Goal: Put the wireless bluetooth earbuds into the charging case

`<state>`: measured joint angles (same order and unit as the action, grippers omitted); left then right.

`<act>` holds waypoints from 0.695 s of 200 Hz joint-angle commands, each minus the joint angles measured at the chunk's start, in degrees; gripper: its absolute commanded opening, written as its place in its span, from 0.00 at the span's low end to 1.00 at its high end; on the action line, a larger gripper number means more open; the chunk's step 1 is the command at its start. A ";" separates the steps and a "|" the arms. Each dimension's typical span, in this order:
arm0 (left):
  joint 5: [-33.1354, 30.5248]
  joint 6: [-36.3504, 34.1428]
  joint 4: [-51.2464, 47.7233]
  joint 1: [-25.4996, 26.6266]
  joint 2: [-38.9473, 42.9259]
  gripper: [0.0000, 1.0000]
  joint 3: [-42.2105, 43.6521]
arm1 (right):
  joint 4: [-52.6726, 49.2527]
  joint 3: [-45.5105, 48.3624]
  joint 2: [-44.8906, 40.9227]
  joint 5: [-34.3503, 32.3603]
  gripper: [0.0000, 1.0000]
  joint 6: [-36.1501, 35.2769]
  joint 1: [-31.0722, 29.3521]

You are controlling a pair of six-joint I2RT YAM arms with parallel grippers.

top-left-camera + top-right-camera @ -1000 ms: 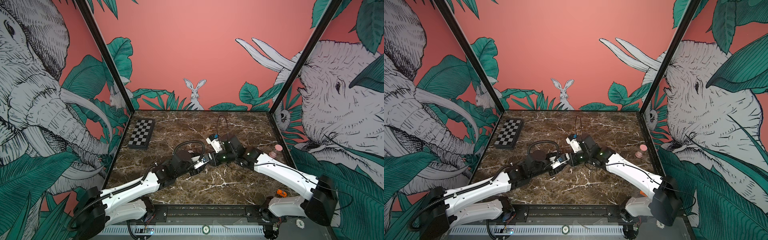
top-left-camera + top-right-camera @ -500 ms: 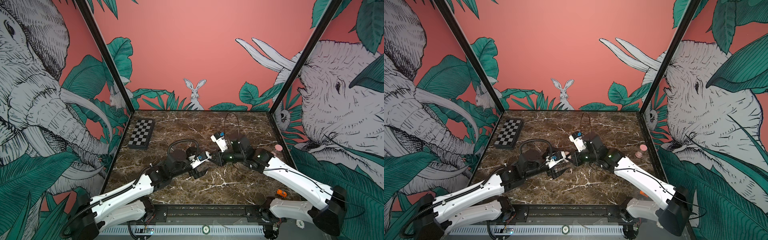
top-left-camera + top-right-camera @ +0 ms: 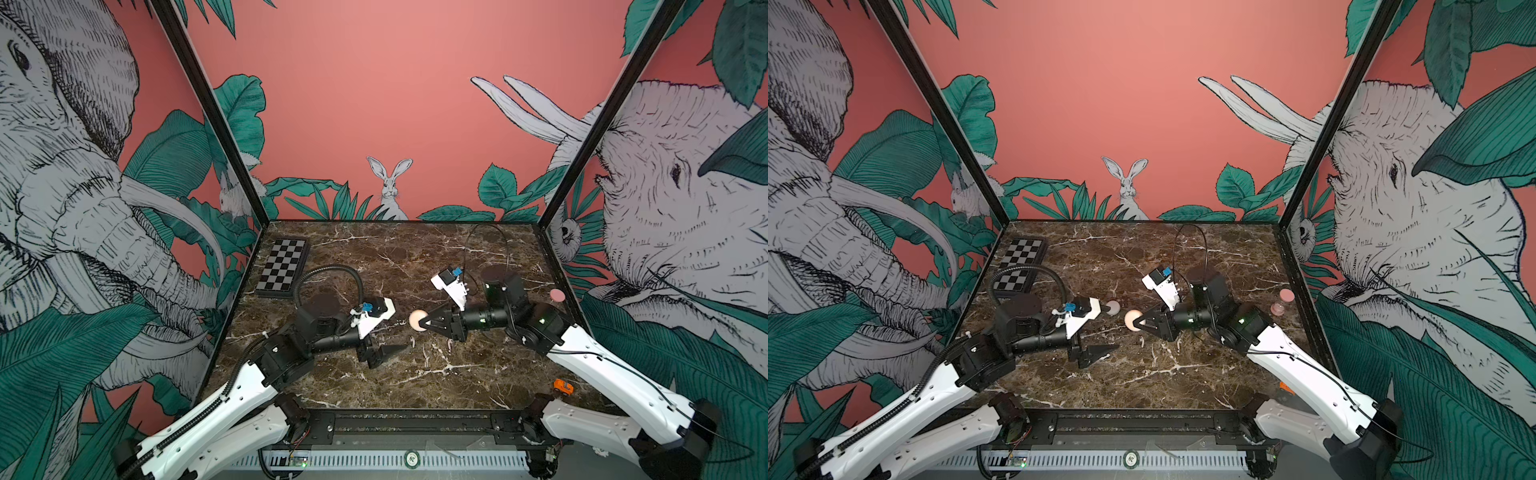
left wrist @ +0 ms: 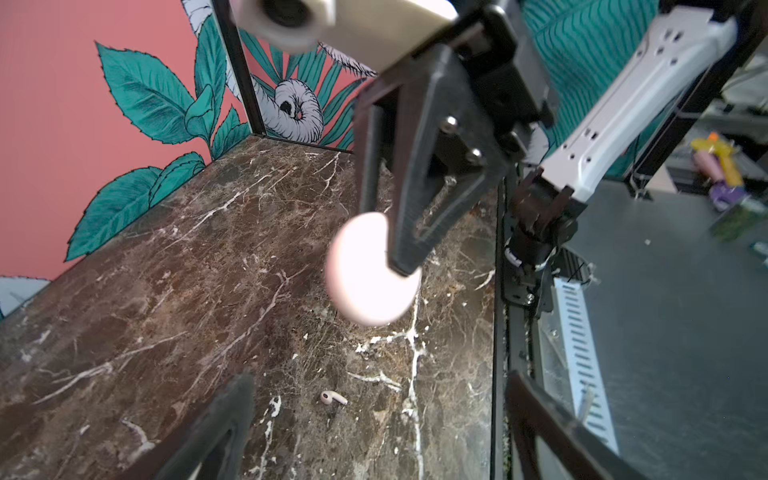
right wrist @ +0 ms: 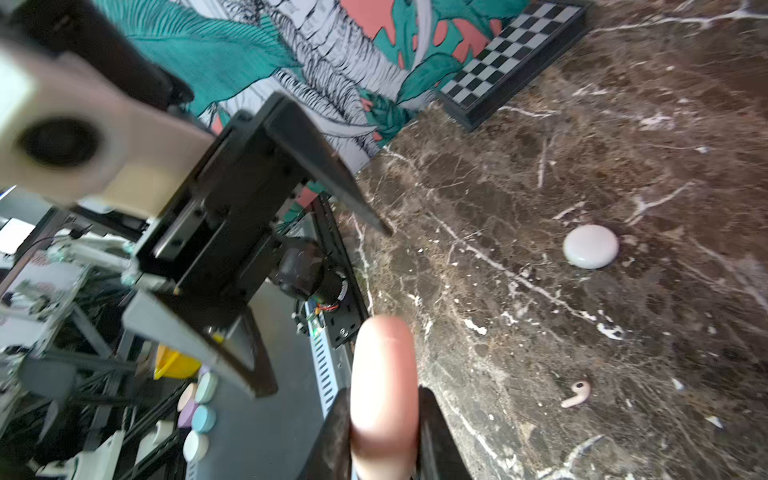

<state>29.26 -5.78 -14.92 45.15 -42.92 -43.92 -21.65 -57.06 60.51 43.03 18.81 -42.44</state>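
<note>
A chessboard (image 3: 282, 268) lies by the left wall. The left gripper (image 4: 379, 380) stands wide open and empty, high over the counter (image 3: 374, 249), with one white puck (image 5: 590, 246) near it. One earbud (image 4: 332, 398) lies on the marble between the two grippers, touching neither. It sits below the pink case (image 3: 414, 320), which the right gripper (image 3: 424, 322) pinches edge-on in the air. A pale curl (image 3: 450, 343) under that arm may be a second earbud. By the right wall stands one small clear thing with a pink top. An orange bit (image 3: 563, 386) lies near the front.
</note>
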 commanded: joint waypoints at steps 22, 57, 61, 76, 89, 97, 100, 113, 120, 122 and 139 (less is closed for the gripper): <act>13.00 7.54 1.78 -2.92 -0.11 0.91 0.39 | 2.54 0.37 0.84 6.94 0.00 -3.36 -1.86; 20.37 8.46 1.08 -3.01 -5.84 0.82 -1.04 | 2.14 0.59 0.40 4.15 0.00 -4.30 -2.70; 20.93 8.42 1.04 -3.02 -6.31 0.81 -1.15 | 2.02 0.62 0.32 4.09 0.00 -4.38 -2.77; 22.34 8.52 1.11 -3.01 -7.94 0.78 -1.76 | 2.18 0.59 0.22 4.18 0.00 -4.52 -3.17; 23.57 9.26 2.63 -3.08 -9.12 0.75 -1.69 | 1.59 0.27 0.22 2.44 0.00 -5.11 -3.71; 24.37 10.03 3.91 -3.12 -9.61 0.73 -1.49 | 1.21 0.15 0.27 1.91 0.00 -5.62 -4.06; 24.81 10.22 4.38 -3.07 -9.85 0.72 -1.50 | 1.15 0.13 0.30 1.88 0.00 -5.78 -4.17; 25.68 10.87 4.87 -3.05 -10.86 0.69 -1.79 | 0.51 -0.07 0.31 1.54 0.00 -6.47 -4.45; 26.46 10.64 4.73 -3.05 -11.48 0.66 -2.07 | 0.45 -0.03 0.31 1.45 0.00 -6.60 -4.56; 26.64 10.62 4.70 -3.09 -11.55 0.66 -2.12 | 0.44 0.05 0.31 1.40 0.00 -6.68 -4.54; 27.34 10.69 4.49 -3.05 -12.44 0.63 -2.27 | 0.41 0.20 0.31 1.29 0.00 -7.01 -4.72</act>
<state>52.66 3.92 -11.97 42.41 -54.74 -44.34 -21.91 -56.51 61.49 45.34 13.63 -46.68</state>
